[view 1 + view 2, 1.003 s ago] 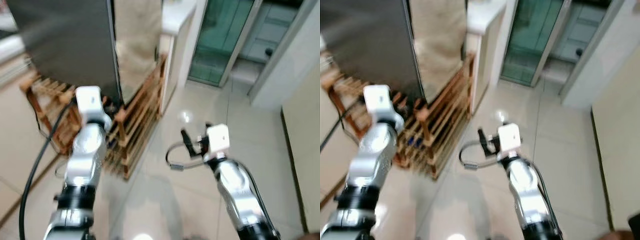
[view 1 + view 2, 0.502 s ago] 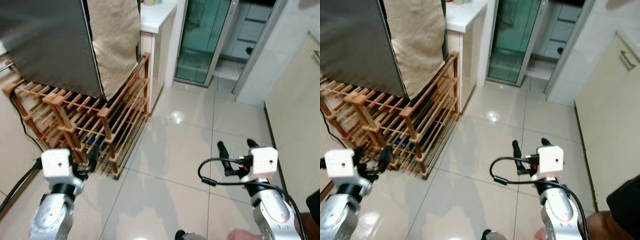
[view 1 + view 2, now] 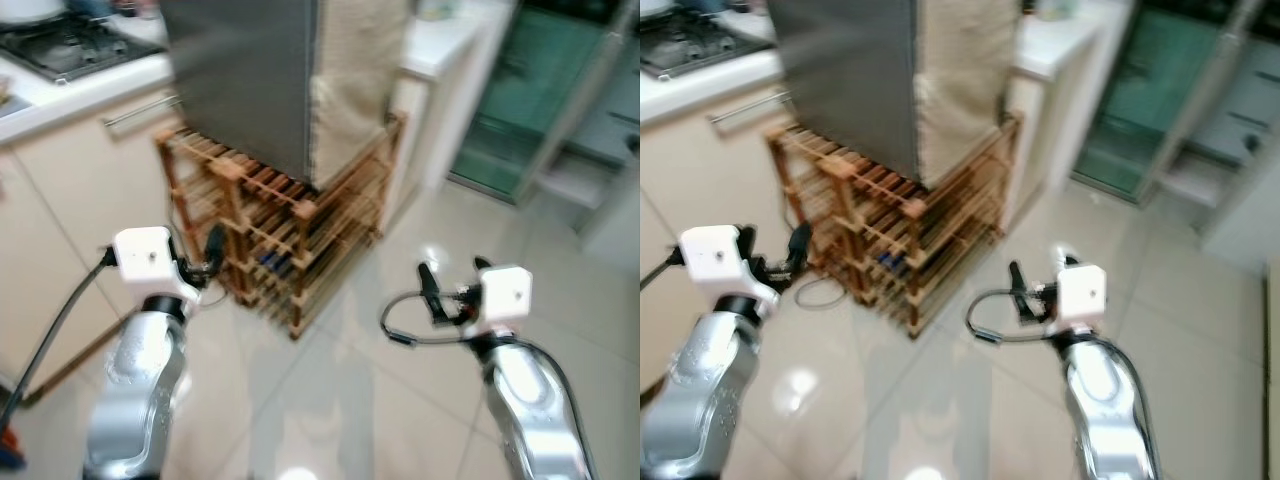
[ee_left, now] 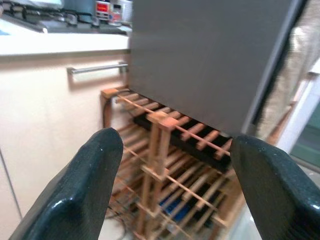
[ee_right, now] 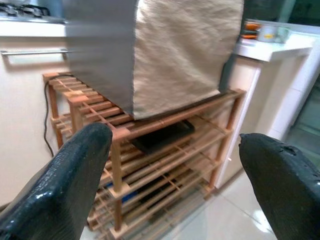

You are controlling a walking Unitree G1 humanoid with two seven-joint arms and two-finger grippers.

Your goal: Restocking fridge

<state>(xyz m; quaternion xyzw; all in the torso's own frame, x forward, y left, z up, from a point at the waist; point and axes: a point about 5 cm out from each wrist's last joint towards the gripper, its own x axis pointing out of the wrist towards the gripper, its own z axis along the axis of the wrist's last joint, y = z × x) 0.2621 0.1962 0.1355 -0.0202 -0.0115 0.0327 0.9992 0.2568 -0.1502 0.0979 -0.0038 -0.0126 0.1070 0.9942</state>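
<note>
While both arms are reaching forward with nothing in them, the fridge [image 3: 250,80] is standing at about 12 o'clock ahead of the robot, its long axis upright and its grey side panel facing the camera, with a beige cloth [image 3: 355,70] hanging over the adjoining face. It is sitting on a slatted wooden rack [image 3: 290,235] on the pale tiled floor [image 3: 380,400]. Left gripper [image 3: 195,262] is hovering at 11 o'clock, fingers [image 4: 85,185] spread wide; right gripper [image 3: 450,285] is hovering at 1 o'clock, fingers [image 5: 75,175] likewise wide apart. Head views are blurring but showing the gas hob [image 3: 60,45] on a white counter at 10 o'clock and a green glass door [image 3: 540,100] at 1 o'clock. Left wrist view is revealing a metal drawer handle [image 4: 95,69]; right wrist view is showing small containers [image 5: 262,32] on the far counter
</note>
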